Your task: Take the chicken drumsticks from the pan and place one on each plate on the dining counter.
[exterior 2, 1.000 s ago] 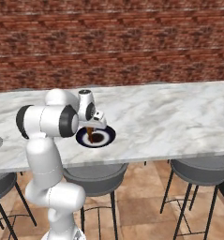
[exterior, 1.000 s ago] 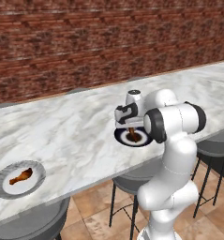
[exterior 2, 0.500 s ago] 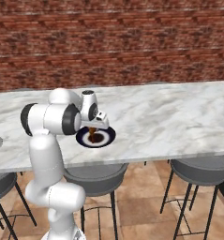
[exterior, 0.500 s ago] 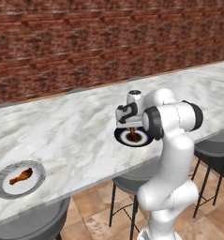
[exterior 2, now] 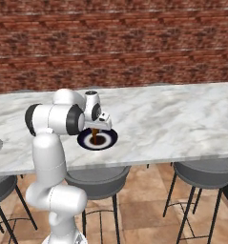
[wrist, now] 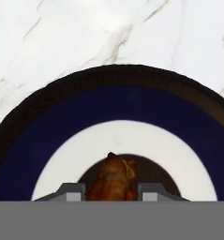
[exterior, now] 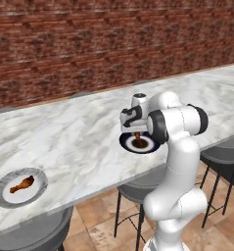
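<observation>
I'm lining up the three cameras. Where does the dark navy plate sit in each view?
Left base view: dark navy plate right of centre, under the pincer.
Right base view: left of centre.
Hand view: spans the lower frame.
Shared landmark: the drumstick over its dark centre.

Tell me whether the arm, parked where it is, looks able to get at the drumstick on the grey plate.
Probably not. That drumstick lies on the grey plate far along the dining counter, while the pincer hangs over the navy plate. Nothing blocks the way; it is the stretch.
</observation>
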Motion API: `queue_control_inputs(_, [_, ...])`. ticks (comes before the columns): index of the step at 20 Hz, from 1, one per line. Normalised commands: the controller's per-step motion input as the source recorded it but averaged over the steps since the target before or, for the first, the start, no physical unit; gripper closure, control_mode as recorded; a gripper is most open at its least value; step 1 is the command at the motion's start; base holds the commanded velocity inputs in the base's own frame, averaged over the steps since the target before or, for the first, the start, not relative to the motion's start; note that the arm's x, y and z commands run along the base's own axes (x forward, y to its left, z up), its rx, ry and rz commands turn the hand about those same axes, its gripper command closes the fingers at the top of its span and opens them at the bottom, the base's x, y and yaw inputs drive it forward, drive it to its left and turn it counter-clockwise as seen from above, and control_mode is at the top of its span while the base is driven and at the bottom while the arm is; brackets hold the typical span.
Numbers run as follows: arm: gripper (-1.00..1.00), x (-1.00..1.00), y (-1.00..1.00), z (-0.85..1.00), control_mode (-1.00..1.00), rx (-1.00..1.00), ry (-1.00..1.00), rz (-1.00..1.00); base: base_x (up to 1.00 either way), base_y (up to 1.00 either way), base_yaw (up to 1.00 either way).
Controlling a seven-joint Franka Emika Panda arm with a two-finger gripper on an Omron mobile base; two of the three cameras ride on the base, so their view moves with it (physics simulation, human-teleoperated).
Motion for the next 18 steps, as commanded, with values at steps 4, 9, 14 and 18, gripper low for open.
queue_control_inputs(4, [-1.0, 0.0, 0.0, -0.02, -1.0, 0.0, 0.0, 0.0, 0.0, 0.0, 0.0])
queue_control_inputs(9, [-1.0, 0.0, 0.0, -0.01, -1.0, 0.0, 0.0, 0.0, 0.0, 0.0, 0.0])
queue_control_inputs(14, [-1.0, 0.0, 0.0, 0.1, -1.0, 0.0, 0.0, 0.0, 0.0, 0.0, 0.0])
queue_control_inputs(18, [-1.0, -0.09, -0.02, 0.51, -1.0, 0.07, 0.0, 0.0, 0.0, 0.0, 0.0])
